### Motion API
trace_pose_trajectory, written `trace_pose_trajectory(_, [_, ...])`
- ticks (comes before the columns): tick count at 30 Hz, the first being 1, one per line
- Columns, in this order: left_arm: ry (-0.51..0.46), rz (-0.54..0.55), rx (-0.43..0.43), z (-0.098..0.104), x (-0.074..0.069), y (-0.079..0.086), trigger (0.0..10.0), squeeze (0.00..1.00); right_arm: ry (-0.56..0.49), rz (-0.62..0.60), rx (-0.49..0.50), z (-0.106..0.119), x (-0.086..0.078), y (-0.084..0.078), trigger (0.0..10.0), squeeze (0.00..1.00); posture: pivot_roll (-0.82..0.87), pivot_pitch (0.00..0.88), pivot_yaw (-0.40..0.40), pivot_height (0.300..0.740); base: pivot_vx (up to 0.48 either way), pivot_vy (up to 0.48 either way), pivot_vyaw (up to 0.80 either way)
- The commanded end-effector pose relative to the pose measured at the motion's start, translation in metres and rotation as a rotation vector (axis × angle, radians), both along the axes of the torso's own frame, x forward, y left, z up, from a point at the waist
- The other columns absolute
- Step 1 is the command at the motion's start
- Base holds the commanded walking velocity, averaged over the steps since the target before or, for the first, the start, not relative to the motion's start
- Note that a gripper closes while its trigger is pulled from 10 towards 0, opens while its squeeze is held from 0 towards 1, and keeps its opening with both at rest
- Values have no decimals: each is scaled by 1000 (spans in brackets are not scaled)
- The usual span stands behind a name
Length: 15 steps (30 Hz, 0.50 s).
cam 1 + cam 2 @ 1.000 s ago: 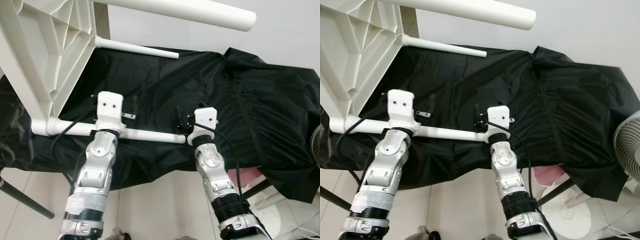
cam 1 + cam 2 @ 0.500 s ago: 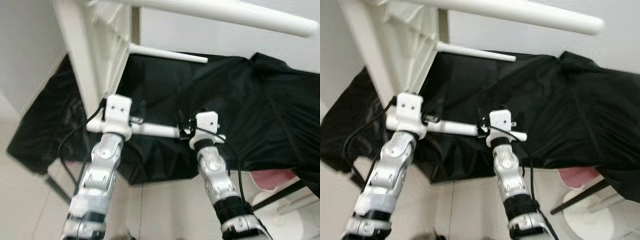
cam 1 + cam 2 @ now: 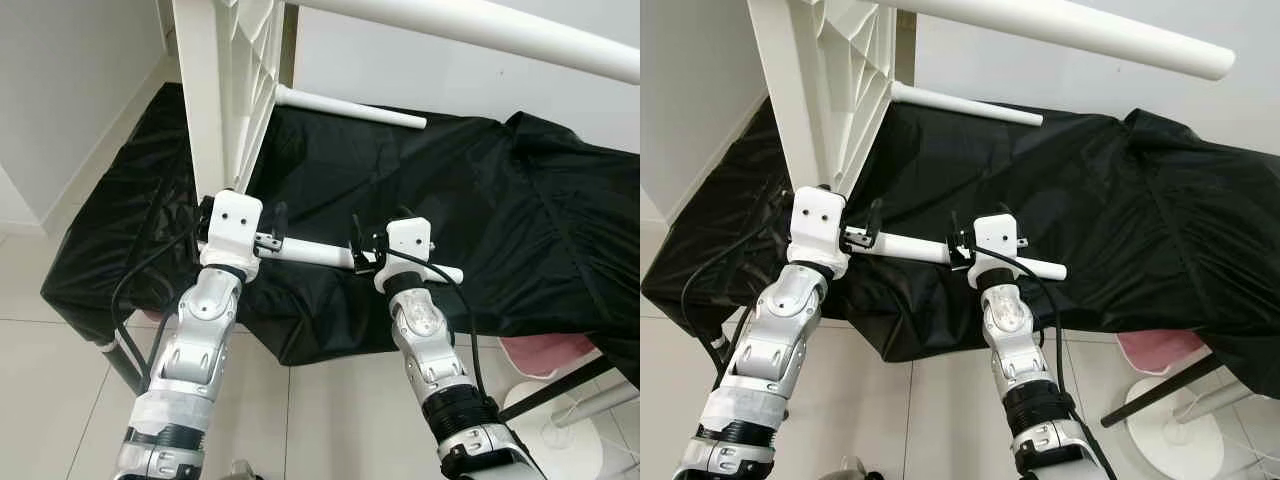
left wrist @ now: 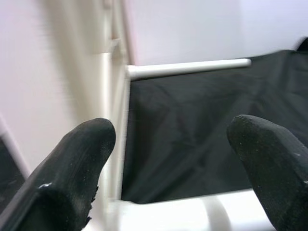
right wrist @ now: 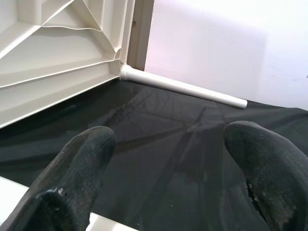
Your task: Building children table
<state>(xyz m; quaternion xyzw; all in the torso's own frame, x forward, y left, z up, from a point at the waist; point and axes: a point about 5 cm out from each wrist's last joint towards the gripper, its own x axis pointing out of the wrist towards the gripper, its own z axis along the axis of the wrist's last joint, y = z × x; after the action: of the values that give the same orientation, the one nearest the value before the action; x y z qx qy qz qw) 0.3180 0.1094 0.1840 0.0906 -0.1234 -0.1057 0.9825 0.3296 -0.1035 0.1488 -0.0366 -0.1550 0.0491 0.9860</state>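
A: Head views first. What stands where?

B: The white children's table [image 3: 225, 90] is tipped on its side at the left end of the worktop [image 3: 500, 220], which is draped in black cloth. One table leg [image 3: 310, 253] juts out along the worktop's near edge. The left gripper [image 3: 270, 225] sits at the leg's root by the tabletop, the right gripper [image 3: 365, 250] further along the same leg. A second leg [image 3: 970, 104] lies over the far edge; a third [image 3: 1070, 35] crosses overhead.

A: Any open room?

B: Bare cloth stretches to the right of the arms, and tiled floor [image 3: 330, 410] shows below the near edge.

A: Left wrist view?

B: Blurred. The jaws stand spread, with the leg running just below both tips.

A: Right wrist view?

B: Jaws spread as well, the leg at the lower edge, the ribbed underside of the table beyond.

A: And against a second ago?

B: The tabletop stands steeper, and both grippers are further left along the leg.
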Motion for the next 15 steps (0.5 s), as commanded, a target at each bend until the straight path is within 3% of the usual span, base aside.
trace_pose_trajectory(1, [-14,-9,5,2,-2,-4,10000,0,-1,-11,9,0,1,-3,10000,0,85,21,-79,740,0,0,0])
trace_pose_trajectory(9, [-14,-30,11,2,-4,-7,10000,0,-4,-15,8,-1,1,-4,10000,0,84,28,-79,740,0,0,0])
trace_pose_trajectory(15, [-11,-31,10,1,-5,-6,10000,0,0,-16,11,-2,0,-3,10000,0,85,32,-77,740,0,-350,0])
